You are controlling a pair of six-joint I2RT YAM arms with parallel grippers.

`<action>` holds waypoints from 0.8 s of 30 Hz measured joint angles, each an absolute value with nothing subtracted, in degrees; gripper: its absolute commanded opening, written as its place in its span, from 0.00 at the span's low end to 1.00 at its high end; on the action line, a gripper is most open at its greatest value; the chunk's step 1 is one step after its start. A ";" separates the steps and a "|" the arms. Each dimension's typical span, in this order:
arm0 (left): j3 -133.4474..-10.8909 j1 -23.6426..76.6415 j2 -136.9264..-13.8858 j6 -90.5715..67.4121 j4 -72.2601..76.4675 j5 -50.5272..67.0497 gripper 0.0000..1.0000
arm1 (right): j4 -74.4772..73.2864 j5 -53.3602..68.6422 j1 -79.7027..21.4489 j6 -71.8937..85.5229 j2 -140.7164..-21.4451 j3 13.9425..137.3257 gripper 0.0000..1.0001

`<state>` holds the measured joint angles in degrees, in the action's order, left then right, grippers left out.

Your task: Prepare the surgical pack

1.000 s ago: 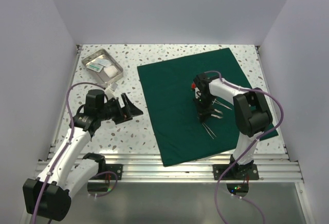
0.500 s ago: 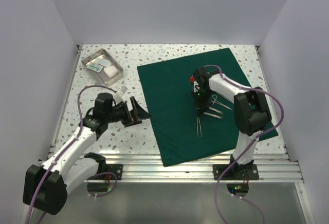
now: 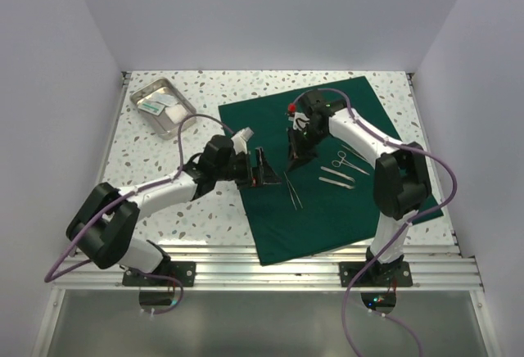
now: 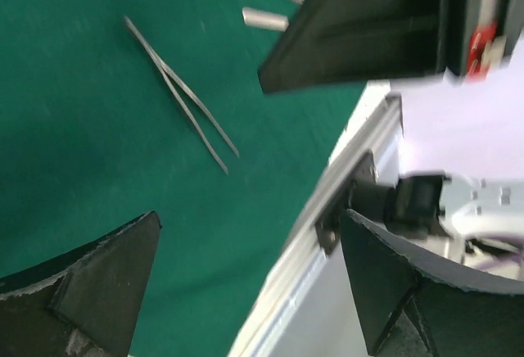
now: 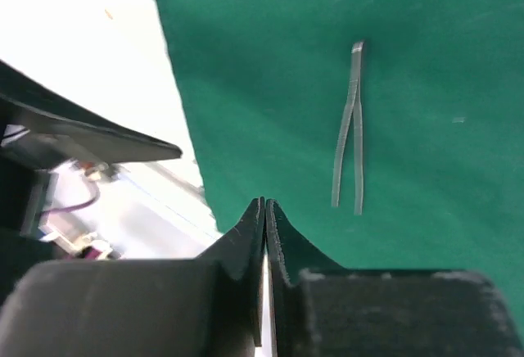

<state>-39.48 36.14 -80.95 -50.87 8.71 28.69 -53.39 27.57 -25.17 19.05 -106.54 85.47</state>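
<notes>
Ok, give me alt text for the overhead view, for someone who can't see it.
A dark green drape lies on a speckled table; over it the robot's left tool is open and the right tool shut, with thin tweezers on the cloth beside them. A steel tray sits at the back left.

This was a robotics lab test cell dressed as a mock surgical station. Plain white walls (image 3: 270,13) boxed in a speckled table (image 3: 139,140). A left arm (image 3: 155,193) and a right arm (image 3: 360,140), trailing purple cables (image 3: 434,169), were bolted to an aluminium rail (image 3: 270,263) along the near edge. A green drape (image 3: 270,210) carried tweezers (image 3: 293,191), and a steel tray (image 3: 157,91) of gauze (image 3: 176,113) sat far left.
</notes>
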 measured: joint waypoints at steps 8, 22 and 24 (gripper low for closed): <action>-43.20 36.29 -77.67 -49.65 2.15 22.33 0.88 | -55.31 15.99 -28.95 17.61 -107.87 86.65 0.54; -36.95 36.29 -61.80 -48.69 -11.11 17.63 0.85 | -55.13 3.55 -35.88 16.62 -117.21 86.00 0.23; -36.60 36.29 -61.80 -48.73 -11.88 17.65 0.87 | -55.18 2.57 -35.88 16.47 -117.30 86.00 0.11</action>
